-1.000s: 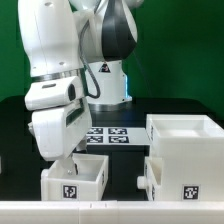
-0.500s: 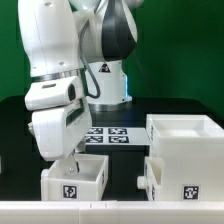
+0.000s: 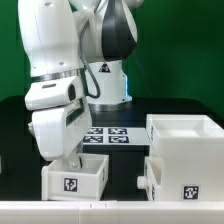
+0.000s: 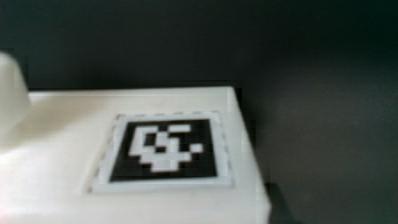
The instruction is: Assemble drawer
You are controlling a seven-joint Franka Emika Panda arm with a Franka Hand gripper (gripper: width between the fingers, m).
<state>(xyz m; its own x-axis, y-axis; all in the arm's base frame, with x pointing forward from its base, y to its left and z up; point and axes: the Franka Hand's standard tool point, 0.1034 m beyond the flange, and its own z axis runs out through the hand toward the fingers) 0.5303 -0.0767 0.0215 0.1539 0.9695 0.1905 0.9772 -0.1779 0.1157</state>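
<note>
1. Nearest in the exterior view, a small white drawer box [image 3: 74,178] sits on the dark table [image 3: 125,165], toward the exterior view's left. It is open at the top, and a black-and-white marker tag [image 3: 70,184] shows on its front face.
2. Just behind and above this box, the gripper [image 3: 72,152] reaches down to the box's back edge. The claw is nearly shut, pinching the box's back wall.
3. The wrist view is blurred; it shows a white panel [image 4: 71,150] with a tag [image 4: 166,149] seen close up, against the dark table.
4. Toward the exterior view's right stands the larger white drawer housing [image 3: 186,155], well apart from the small box, with a tag [image 3: 188,192] low on its front.
5. Farther back, between the two, the marker board [image 3: 111,134] lies flat on the table.
6. Behind it rises the arm's base [image 3: 108,85], in front of a green backdrop [image 3: 180,50].
</note>
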